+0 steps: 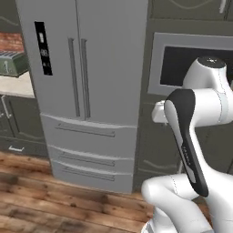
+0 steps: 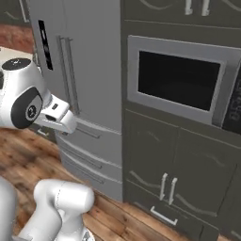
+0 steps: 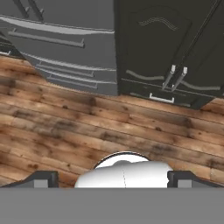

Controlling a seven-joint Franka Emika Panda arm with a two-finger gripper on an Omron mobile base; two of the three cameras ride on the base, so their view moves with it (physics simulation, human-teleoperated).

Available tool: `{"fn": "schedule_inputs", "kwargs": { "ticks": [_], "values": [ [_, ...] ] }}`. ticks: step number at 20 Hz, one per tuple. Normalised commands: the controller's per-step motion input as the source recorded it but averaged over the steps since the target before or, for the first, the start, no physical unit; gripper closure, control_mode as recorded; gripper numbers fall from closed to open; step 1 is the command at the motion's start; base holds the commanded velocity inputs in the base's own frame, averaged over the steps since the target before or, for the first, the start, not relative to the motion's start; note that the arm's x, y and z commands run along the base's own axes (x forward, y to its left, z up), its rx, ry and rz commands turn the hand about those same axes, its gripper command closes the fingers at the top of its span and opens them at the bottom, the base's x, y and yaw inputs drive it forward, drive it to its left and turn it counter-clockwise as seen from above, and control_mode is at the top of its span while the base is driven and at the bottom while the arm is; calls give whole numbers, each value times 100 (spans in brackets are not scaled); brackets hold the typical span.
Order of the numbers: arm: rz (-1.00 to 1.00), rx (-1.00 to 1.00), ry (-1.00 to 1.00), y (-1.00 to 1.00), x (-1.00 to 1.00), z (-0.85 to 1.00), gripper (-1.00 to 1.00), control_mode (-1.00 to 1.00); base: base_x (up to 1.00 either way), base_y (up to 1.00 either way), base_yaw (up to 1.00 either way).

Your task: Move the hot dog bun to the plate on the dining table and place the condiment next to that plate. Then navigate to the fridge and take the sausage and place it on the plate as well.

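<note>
Left base view: set behind the arm on its left, facing forward and slightly down, close to the fridge (image 1: 86, 91), with a wall oven (image 1: 191, 66) at its right edge. Right base view: set behind on the right, nearer the oven (image 2: 181, 82), the fridge (image 2: 75, 70) at its left. Both share fridge, oven and wooden floor (image 1: 54, 200). Hand view: looks steeply down at the floor (image 3: 87, 127), fridge drawers (image 3: 65, 39) and dark cabinets (image 3: 170, 52); apparently held fairly low.
</note>
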Motion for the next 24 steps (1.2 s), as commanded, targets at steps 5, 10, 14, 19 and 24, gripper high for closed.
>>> {"fn": "schedule_inputs", "kwargs": {
  "ticks": [5, 10, 14, 19, 24],
  "values": [
    [0, 0, 0, 0, 0, 0, -100, 100, 14, 100, -30],
    [0, 0, 0, 0, 0, 0, -100, 100, 13, 97, -31],
    [0, 0, 0, 0, 0, 0, -100, 100, 0, 77, -35],
    [0, 0, 0, 0, 0, 0, -100, 100, 0, 67, -36],
    [0, 0, 0, 0, 0, 0, -100, 100, 7, 56, -24]
  ]
}}
